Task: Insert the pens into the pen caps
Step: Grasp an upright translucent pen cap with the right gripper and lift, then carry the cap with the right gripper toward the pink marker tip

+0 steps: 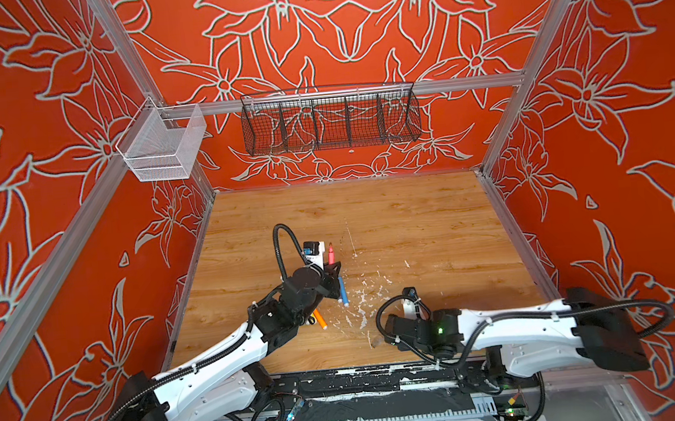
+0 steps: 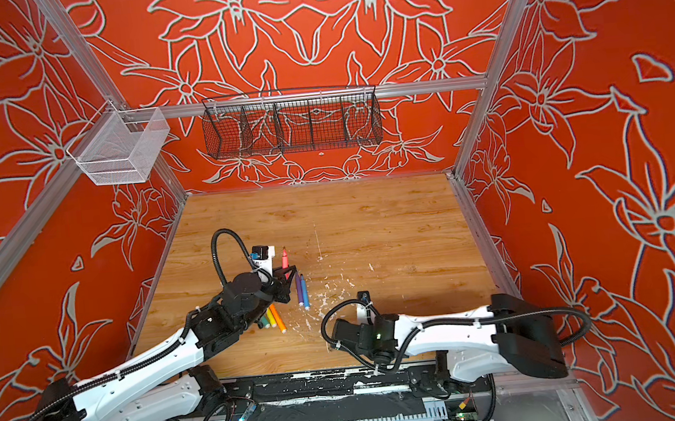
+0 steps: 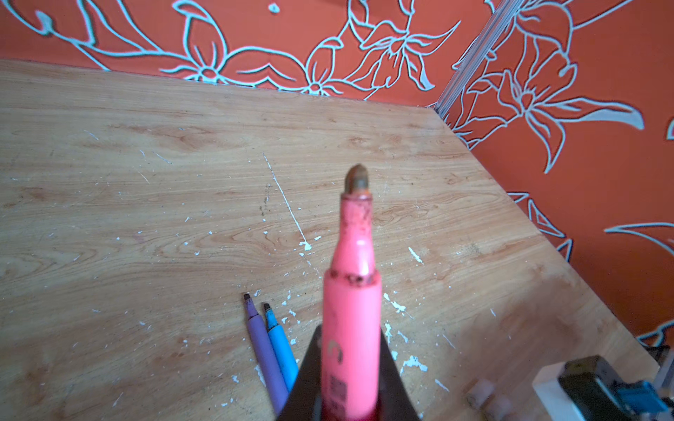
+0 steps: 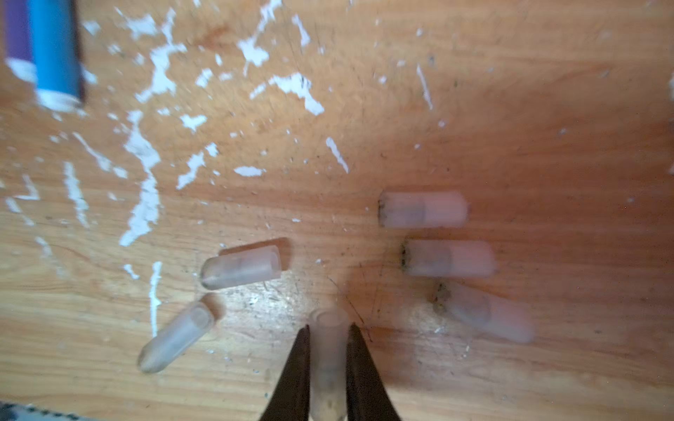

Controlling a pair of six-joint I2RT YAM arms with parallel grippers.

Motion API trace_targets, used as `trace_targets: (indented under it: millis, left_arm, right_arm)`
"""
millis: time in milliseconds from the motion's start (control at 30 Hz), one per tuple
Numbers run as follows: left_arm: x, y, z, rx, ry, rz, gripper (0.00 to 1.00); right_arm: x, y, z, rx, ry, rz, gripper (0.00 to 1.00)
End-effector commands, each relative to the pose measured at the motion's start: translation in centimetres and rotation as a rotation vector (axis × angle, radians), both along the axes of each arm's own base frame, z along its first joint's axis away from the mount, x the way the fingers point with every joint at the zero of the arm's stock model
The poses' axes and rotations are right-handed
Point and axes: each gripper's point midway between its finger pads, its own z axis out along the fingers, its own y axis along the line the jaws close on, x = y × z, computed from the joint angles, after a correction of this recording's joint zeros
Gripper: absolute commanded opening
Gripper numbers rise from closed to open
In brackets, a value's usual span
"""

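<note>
Paint-flecked wooden tabletop (image 4: 510, 109), near edge: the right fingers (image 4: 291, 371) clamp one translucent pen cap (image 4: 328, 350) along its sides, open end outward, five loose caps (image 4: 242, 268) just beside; the smooth cap could twist or squirt free when pushed. Beyond, past the blue pen (image 3: 279, 346) and purple pen (image 3: 264, 350) lying side by side, the left fingers (image 3: 302, 382) grip the pink pen (image 3: 352, 320), tip raised; misaligned, it would jam.
</note>
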Motion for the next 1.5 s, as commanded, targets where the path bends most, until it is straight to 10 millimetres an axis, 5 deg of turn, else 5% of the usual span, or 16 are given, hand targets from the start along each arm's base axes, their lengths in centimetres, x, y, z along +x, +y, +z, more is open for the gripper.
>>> trace_targets:
  millis: [0, 367, 833, 1167, 1467]
  left_arm:
    - [-0.2, -0.7, 0.4, -0.039, -0.002, -0.034, 0.00]
    - [-2.0, -3.3, 1.1, -0.062, -0.056, -0.233, 0.00]
    - [-4.9, -5.9, 2.8, -0.141, -0.115, -0.465, 0.00]
    - [-6.6, -7.3, 3.6, -0.192, -0.126, -0.588, 0.00]
    - [-6.7, -7.4, 3.7, -0.201, -0.128, -0.596, 0.00]
  right_arm:
    - [1.5, -1.8, 3.1, -0.039, -0.091, -0.020, 0.01]
    - [5.5, -1.7, 15.3, 0.107, -0.317, -0.011, 0.00]
    - [8.5, 1.4, 26.3, 0.381, -0.532, 0.020, 0.00]
    - [8.5, 1.7, 32.0, 0.566, -0.696, 0.040, 0.00]
    - [8.6, 3.4, 33.0, 0.732, -0.770, 0.054, 0.00]
